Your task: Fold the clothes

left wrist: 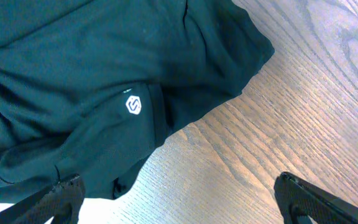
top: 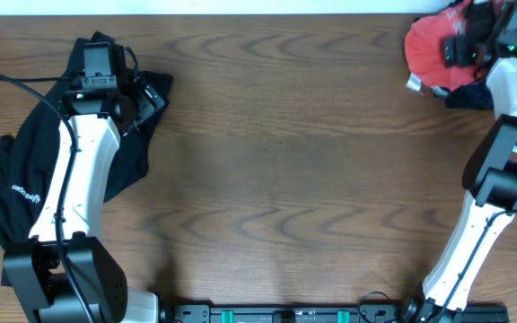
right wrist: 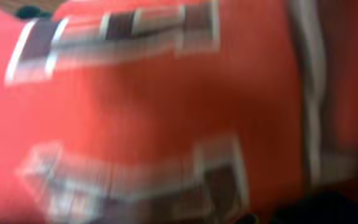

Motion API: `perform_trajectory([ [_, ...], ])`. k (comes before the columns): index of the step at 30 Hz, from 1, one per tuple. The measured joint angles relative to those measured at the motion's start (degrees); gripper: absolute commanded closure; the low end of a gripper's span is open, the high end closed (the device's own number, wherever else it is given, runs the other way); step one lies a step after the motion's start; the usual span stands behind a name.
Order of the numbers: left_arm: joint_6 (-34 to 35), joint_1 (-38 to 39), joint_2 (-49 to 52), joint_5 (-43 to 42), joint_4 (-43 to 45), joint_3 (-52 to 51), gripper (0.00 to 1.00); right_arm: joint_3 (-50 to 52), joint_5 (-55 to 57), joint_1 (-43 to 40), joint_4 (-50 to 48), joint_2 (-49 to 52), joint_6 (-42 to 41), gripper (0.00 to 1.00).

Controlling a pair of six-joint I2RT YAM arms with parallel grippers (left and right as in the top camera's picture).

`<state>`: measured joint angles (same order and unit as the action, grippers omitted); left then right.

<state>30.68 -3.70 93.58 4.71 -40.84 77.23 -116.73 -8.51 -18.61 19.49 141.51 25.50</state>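
Observation:
The black top [top: 7, 184] lies crumpled at the table's left, and my left arm reaches over it. The left wrist view shows its hem and a small white logo [left wrist: 133, 105]. My left gripper [left wrist: 182, 202] hovers open over the top's right edge [top: 146, 99], one finger above cloth, the other above bare wood. The red-orange T-shirt [top: 424, 45] is bunched in the far right corner. My right gripper [top: 463, 47] is moving low over it. Blurred red cloth with white-and-black lettering [right wrist: 135, 106] fills the right wrist view. The right fingers are hidden; the jaws stand wide.
A dark piece of cloth [top: 467, 94] pokes out under the red shirt. The wooden table [top: 285, 161] stretches between the two garments. Both arm bases stand along the front edge [top: 285, 314].

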Motion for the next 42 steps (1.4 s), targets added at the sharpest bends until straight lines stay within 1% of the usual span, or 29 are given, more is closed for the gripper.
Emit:
perform_trajectory([
  [10, 0.0, 0.0, 0.0, 0.0, 0.02, 0.0, 0.02, -1.03, -3.5, -1.46, -0.17, -0.31, -3.37, 0.01],
  [15, 0.0, 0.0, 0.0, -0.02, 0.02, 0.0, 0.02, 0.17, -2.14, -2.27, 3.54, -6.82, -4.87, 0.01],
  [19, 0.0, 0.0, 0.0, 0.0, 0.0, 0.0, 0.02, 0.33, -0.83, -2.58, 10.05, -18.43, -6.58, 0.01],
  [21, 0.0, 0.0, 0.0, -0.02, 0.02, 0.0, 0.02, 0.31, -0.61, -2.14, 13.81, -25.9, -8.13, 0.01],
  [23, 0.0, 0.0, 0.0, -0.02, 0.02, 0.0, 0.02, -0.09, -0.68, -1.01, 17.46, -33.48, -10.97, 0.01],
  [27, 0.0, 0.0, 0.0, -0.02, 0.02, 0.0, 0.02, -1.16, -1.05, 2.91, 25.2, -44.48, -18.16, 0.01],
  [33, 0.0, 0.0, 0.0, 0.0, 0.02, 0.0, 0.02, -1.27, -5.25, 8.72, 38.97, -53.42, -30.47, 0.01],
  [35, 0.0, 0.0, 0.0, -0.02, 0.0, 0.0, 0.02, -1.25, -6.19, 10.34, 41.11, -54.53, -32.15, 0.01],
  [39, 0.0, 0.0, 0.0, 0.0, 0.0, 0.0, 0.02, -0.98, -7.23, 12.09, 51.06, -57.53, -33.18, 0.01],
  [42, 0.0, 0.0, 0.0, 0.0, 0.0, 0.0, 0.02, -0.85, -5.27, 12.11, 55.6, -59.8, -33.46, 0.01],
])
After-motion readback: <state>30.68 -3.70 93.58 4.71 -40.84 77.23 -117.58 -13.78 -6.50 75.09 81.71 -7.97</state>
